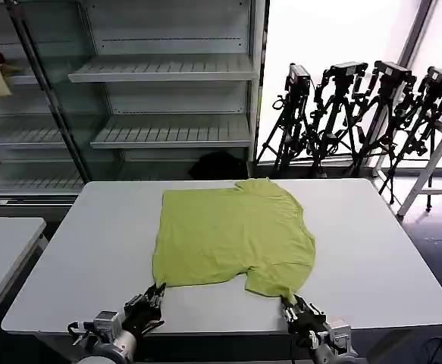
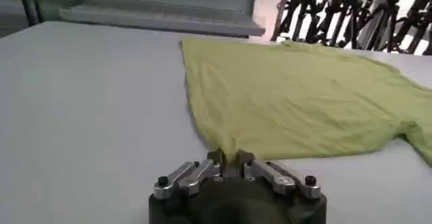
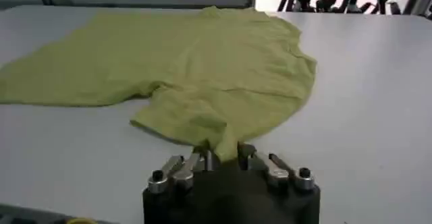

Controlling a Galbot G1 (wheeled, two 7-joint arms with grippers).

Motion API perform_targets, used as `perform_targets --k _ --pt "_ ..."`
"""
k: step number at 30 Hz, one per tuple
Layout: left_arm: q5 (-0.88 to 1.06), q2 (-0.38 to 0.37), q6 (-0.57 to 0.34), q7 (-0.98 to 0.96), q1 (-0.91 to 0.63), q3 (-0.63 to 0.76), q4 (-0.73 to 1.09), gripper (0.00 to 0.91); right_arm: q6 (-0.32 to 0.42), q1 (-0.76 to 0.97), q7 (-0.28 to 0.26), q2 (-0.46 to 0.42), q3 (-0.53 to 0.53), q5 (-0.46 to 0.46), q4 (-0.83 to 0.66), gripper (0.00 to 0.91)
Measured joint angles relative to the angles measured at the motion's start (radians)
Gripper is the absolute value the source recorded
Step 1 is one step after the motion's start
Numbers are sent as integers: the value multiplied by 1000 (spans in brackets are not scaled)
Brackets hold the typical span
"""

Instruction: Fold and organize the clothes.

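Head view: the lime T-shirt lies flat mid-table, its long axis running left to right, one sleeve toward the near edge. Empty shelves and tripods stand behind.

Left wrist view: the left gripper has its fingers clamped on the shirt's near corner.

Right wrist view: the right gripper pinches the sleeve edge.

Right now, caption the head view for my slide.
Both grippers, left gripper and right gripper, pinch the lime-green cotton T-shirt's near edge on the white table.
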Motion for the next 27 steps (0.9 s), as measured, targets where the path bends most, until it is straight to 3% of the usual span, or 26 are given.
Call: perform_targets --k 15,27 --pt "-29 19 -30 -28 -26 -5 -39 0 21 18 -7 -34 57 -64 61 0" --pt "-106 31 -29 -69 -125 17 -23 0 32 160 -98 -64 87 -60 -25 0"
